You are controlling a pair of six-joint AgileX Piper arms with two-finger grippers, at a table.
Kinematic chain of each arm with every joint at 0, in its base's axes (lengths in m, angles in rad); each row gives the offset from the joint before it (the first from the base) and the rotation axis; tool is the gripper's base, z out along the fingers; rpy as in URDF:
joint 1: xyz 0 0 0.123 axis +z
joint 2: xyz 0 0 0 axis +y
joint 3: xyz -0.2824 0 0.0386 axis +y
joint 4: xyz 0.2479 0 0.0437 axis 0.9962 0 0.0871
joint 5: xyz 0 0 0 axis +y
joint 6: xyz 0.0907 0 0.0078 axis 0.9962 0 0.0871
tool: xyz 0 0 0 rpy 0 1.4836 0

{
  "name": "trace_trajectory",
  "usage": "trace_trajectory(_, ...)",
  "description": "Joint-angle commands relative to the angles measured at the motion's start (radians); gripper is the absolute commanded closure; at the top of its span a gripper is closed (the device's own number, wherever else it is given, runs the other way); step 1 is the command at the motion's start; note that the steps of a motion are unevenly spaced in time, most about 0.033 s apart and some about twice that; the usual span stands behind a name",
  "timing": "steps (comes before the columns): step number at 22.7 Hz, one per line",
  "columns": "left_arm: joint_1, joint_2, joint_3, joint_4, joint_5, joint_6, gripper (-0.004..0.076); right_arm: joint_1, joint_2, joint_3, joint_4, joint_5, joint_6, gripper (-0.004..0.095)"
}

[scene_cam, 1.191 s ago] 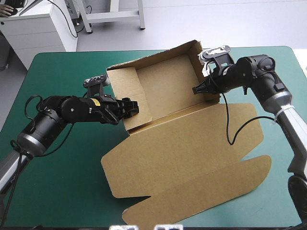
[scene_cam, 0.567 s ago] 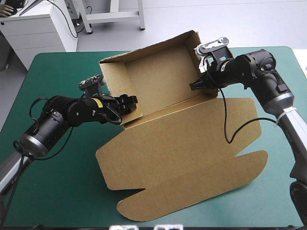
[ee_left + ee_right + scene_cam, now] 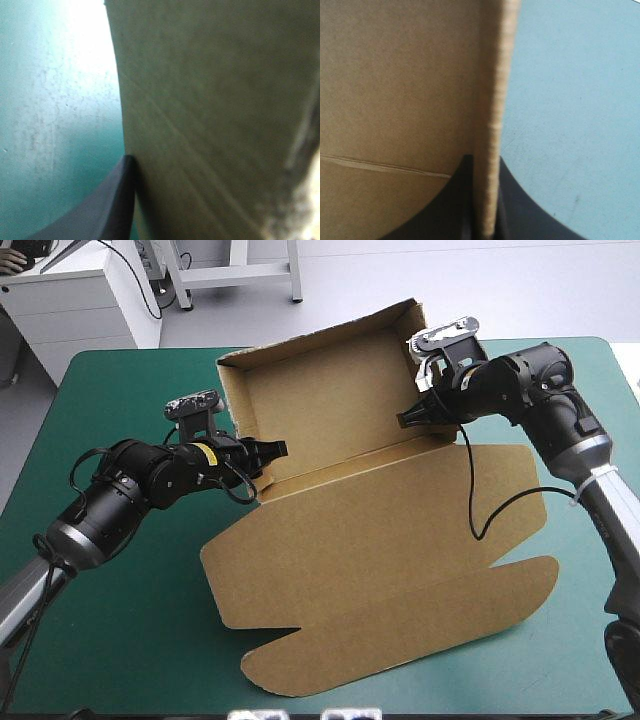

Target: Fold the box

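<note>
As jaws pinch its walls, the brown box point(image 3: 330, 405) stands tray-shaped; lid flat.

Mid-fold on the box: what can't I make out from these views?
- Left wrist view: the box hides one finger of the left gripper.
- Right wrist view: beyond the wall in the right gripper, the tray is cut off.
- High view: the lid covers the table beneath.
</note>
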State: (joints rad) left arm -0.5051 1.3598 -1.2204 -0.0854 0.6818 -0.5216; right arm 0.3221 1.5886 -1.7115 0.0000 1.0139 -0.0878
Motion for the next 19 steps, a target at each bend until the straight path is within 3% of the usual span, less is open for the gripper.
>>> trace_trajectory(1, -0.014, -0.03, -0.032, 0.034, -0.072, 0.02, 0.0732, 0.009, -0.05, -0.036, 0.027, -0.055, -0.007, 0.0912)
trace_trajectory(7, -0.014, -0.025, -0.05, 0.096, -0.043, 0.02, 0.0732, 0.009, -0.05, -0.036, 0.008, -0.055, 0.043, 0.0912)
trace_trajectory(11, -0.014, 0.042, -0.188, 0.166, 0.129, 0.02, 0.0732, 0.009, -0.048, -0.034, 0.0, -0.041, 0.088, 0.0912)
trace_trajectory(16, -0.014, 0.211, -0.447, 0.171, 0.374, 0.122, 0.0732, 0.009, -0.004, -0.034, -0.095, 0.075, 0.196, 0.0913)
trace_trajectory(19, -0.01, 0.289, -0.545, 0.162, 0.445, 0.139, 0.0732, 0.005, 0.033, -0.034, -0.093, 0.102, 0.196, 0.0912)
